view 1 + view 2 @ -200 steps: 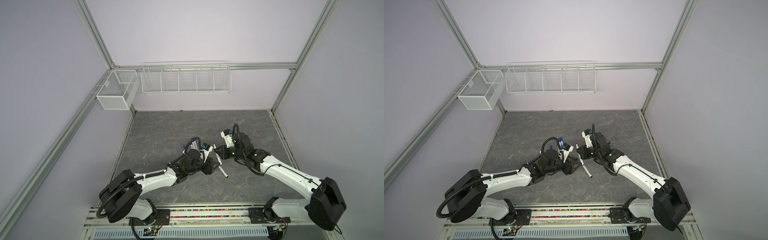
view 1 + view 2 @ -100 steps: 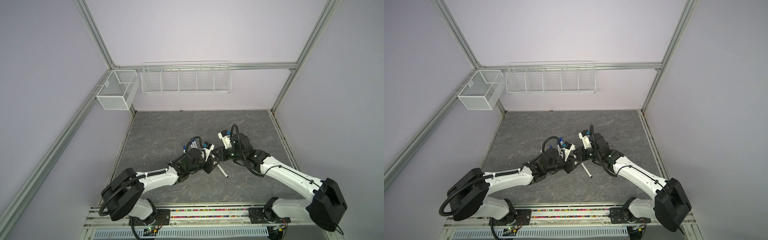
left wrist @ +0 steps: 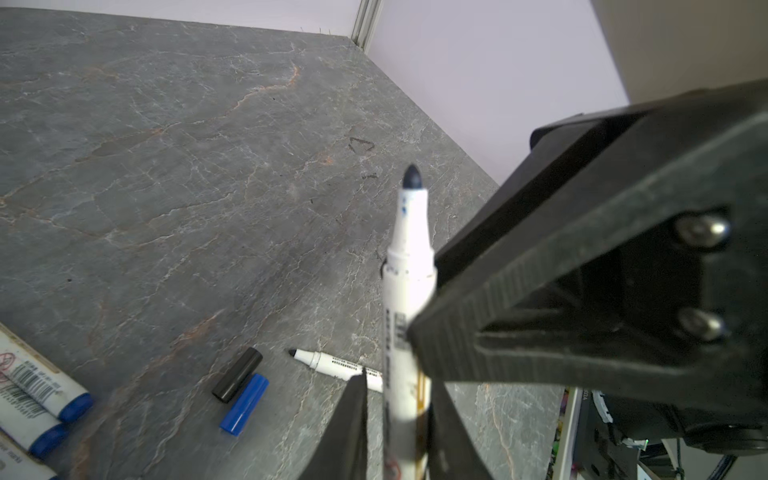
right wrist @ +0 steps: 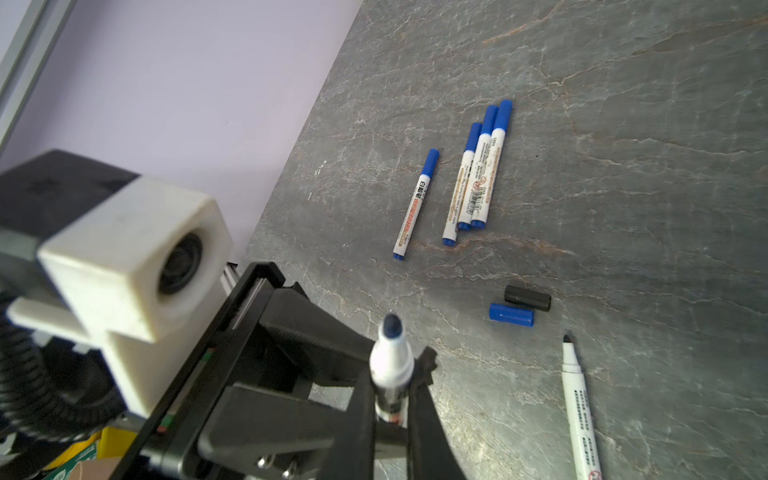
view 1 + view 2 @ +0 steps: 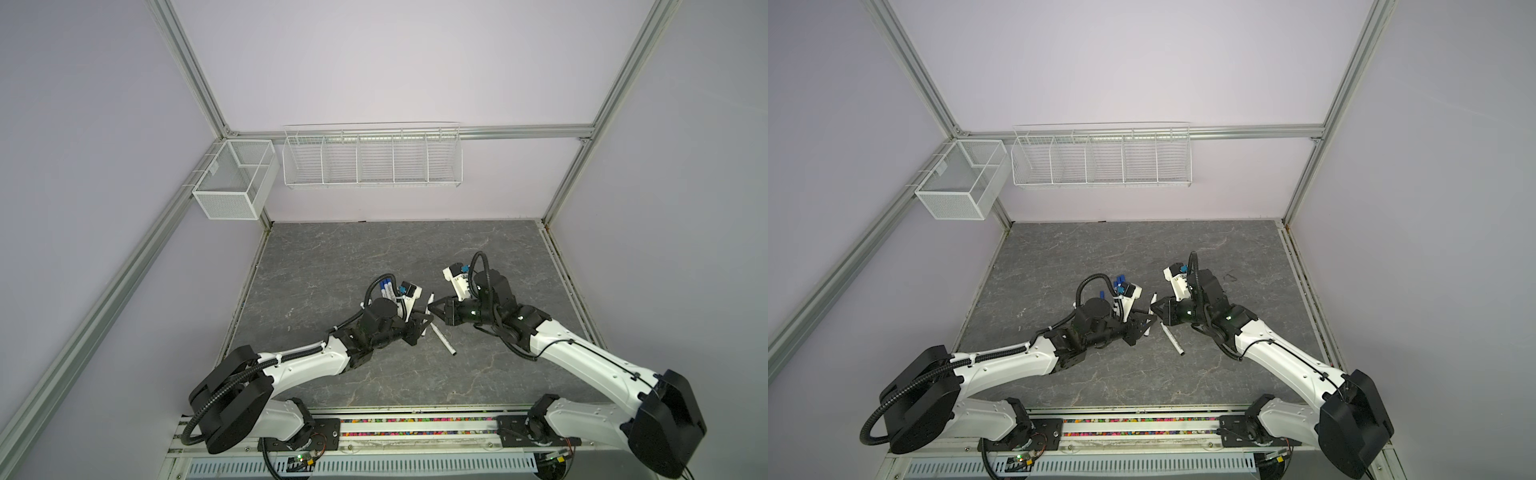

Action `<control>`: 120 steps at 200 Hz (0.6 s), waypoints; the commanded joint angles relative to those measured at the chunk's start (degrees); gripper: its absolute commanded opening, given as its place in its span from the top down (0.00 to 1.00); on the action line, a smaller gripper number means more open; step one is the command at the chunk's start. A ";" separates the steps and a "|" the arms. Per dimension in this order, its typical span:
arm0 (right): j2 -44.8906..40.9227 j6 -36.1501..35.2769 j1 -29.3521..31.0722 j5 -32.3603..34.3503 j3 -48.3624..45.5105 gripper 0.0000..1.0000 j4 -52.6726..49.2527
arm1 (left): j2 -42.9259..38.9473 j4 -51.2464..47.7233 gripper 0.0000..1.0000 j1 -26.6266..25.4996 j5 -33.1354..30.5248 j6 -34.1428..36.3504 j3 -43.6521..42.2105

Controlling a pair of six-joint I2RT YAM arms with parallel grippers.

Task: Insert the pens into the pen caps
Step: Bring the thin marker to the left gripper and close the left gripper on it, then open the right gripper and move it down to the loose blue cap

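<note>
The right gripper (image 4: 390, 395) is clamped on the barrel of the uncapped pen (image 3: 409, 266). This pen is held tilted above the table (image 4: 623, 166) with its dark tip upward. The left gripper (image 3: 399, 384) is closed on the same barrel, nearer its rear end.

A second uncapped pen (image 4: 579, 415) lies flat on the table just beside the grippers. Near its tip, a black cap (image 4: 528, 298) and a blue cap (image 4: 511, 314) lie side by side, touching. Four capped pens (image 4: 484, 166) lie farther off: three bunched together, one slightly apart.
</note>
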 commanded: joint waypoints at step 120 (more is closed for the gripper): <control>12.39 -4.25 3.53 6.76 2.66 0.56 -12.64 | -3.26 -8.75 1.00 0.37 -31.67 -9.31 -4.27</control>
